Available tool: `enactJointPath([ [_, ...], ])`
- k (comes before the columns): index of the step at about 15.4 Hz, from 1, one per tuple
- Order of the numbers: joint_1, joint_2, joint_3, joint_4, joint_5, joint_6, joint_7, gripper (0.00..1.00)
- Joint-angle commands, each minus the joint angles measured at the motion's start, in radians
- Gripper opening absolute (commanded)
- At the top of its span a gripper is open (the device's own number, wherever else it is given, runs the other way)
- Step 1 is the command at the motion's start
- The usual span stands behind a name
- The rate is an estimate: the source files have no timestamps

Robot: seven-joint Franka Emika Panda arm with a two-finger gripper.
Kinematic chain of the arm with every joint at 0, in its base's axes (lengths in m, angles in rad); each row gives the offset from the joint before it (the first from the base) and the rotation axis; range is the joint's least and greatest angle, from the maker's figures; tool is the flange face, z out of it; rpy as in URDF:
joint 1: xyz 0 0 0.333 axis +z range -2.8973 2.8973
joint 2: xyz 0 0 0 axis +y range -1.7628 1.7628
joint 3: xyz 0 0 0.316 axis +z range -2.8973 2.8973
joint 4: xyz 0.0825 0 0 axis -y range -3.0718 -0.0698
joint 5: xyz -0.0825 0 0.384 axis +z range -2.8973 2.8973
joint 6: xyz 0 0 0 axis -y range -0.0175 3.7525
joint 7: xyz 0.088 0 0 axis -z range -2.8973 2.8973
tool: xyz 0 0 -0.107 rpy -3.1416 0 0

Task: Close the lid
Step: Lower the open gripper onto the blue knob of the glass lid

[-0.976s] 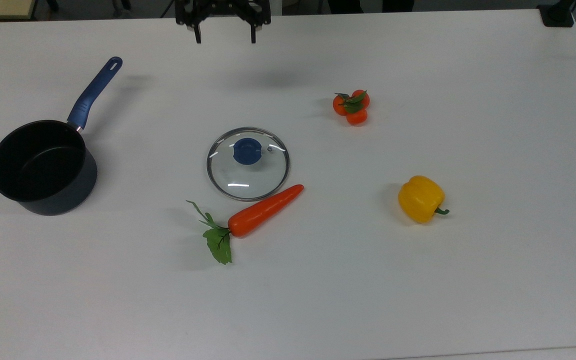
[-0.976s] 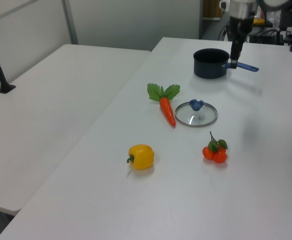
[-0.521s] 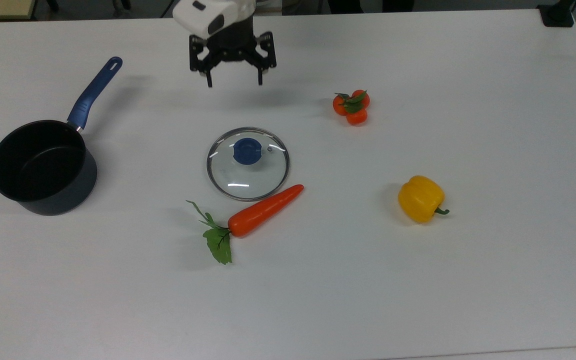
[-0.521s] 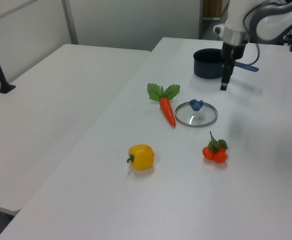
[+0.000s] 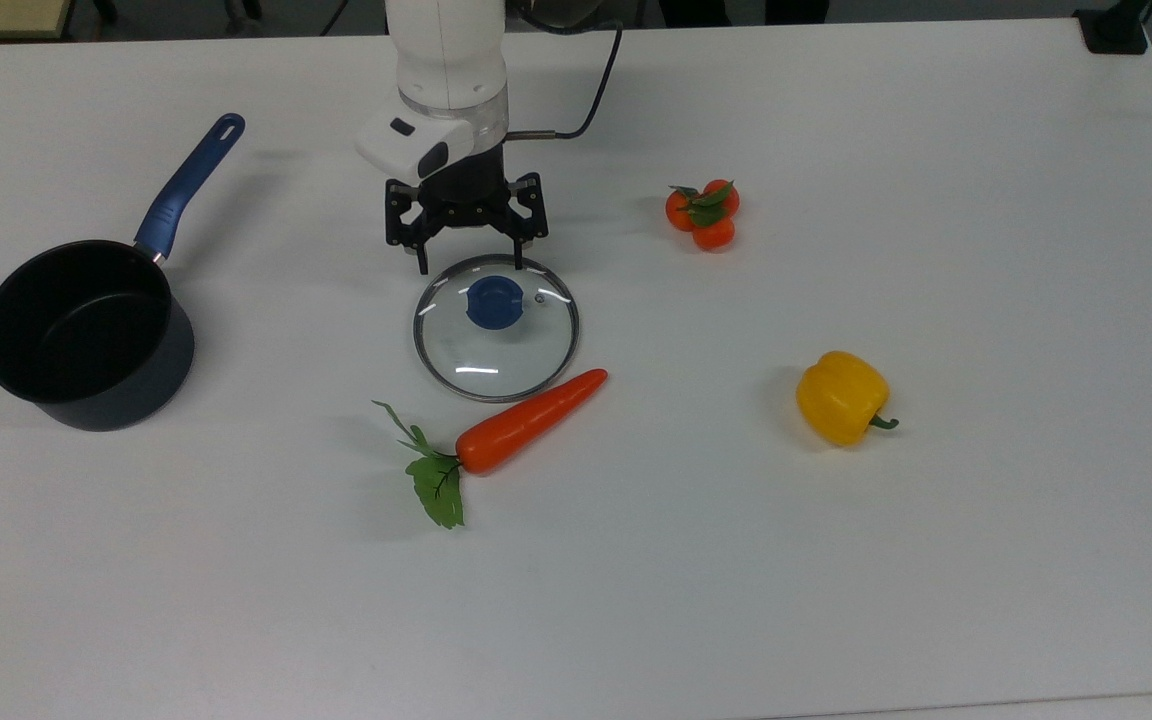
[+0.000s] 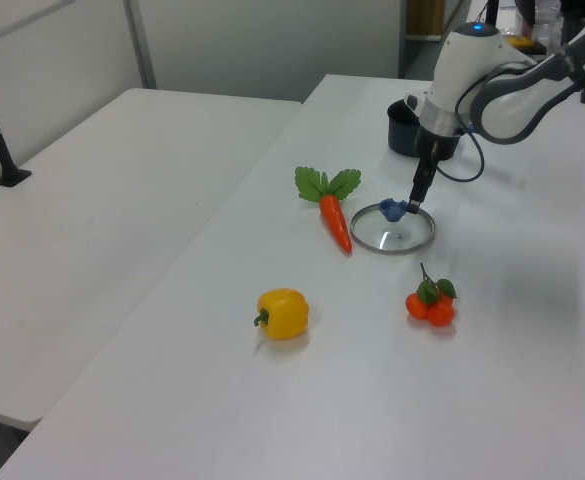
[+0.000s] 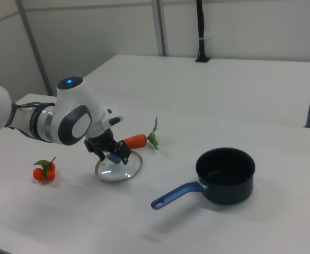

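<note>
While the lid lies flat on the table, these are the particulars:

Lid: the lid (image 5: pixel 496 327) rests on the white table (image 5: pixel 936 560), knob up; its blue knob (image 5: pixel 494 302) sits a little toward 12 o'clock of the glass centre in the top view, with the small vent hole just at 3 o'clock of the knob.

Gripper: the gripper (image 5: pixel 469 265) hangs from the white arm (image 5: pixel 448 60) at the lid's 12 o'clock edge in the top view, fingers spread wide apart and holding nothing.

Lid against gripper: in the top view one fingertip stands over the lid's rim at 12 o'clock, the other just outside the rim toward 11 o'clock; the knob lies at 5 o'clock of the gripper's middle, near but not between the fingers. In the left view the gripper (image 6: pixel 416 198) points down just beside the knob; in the right view the gripper (image 7: pixel 111 155) is close above the lid (image 7: pixel 118 166).

Saucepan: the dark saucepan (image 5: pixel 86 335) stands uncovered, well apart at 9 o'clock of the lid in the top view, blue handle toward 1 o'clock.

Carrot: the carrot (image 5: pixel 526 422) lies at the lid's 5 o'clock edge, its tip just beside the rim.

Others: the tomatoes (image 5: pixel 703 214) are at 2 o'clock of the lid, the yellow pepper (image 5: pixel 841 397) at 4 o'clock, both well apart.
</note>
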Motion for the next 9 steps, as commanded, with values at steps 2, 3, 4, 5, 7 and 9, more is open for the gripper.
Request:
enactJointPath([
  [2,0.010,0.031,0.004,0.003,0.015,0.107,-0.017,1.00],
  [3,0.010,0.034,0.004,0.004,0.015,0.121,-0.017,1.00],
  [4,0.010,0.038,0.005,0.005,0.015,0.124,-0.017,1.00],
  [5,0.010,0.038,0.008,0.005,0.014,0.124,-0.017,1.00],
  [7,0.008,0.051,0.027,0.007,0.015,0.133,-0.014,1.00],
  [9,0.008,0.058,0.027,0.007,0.015,0.167,-0.008,0.97],
])
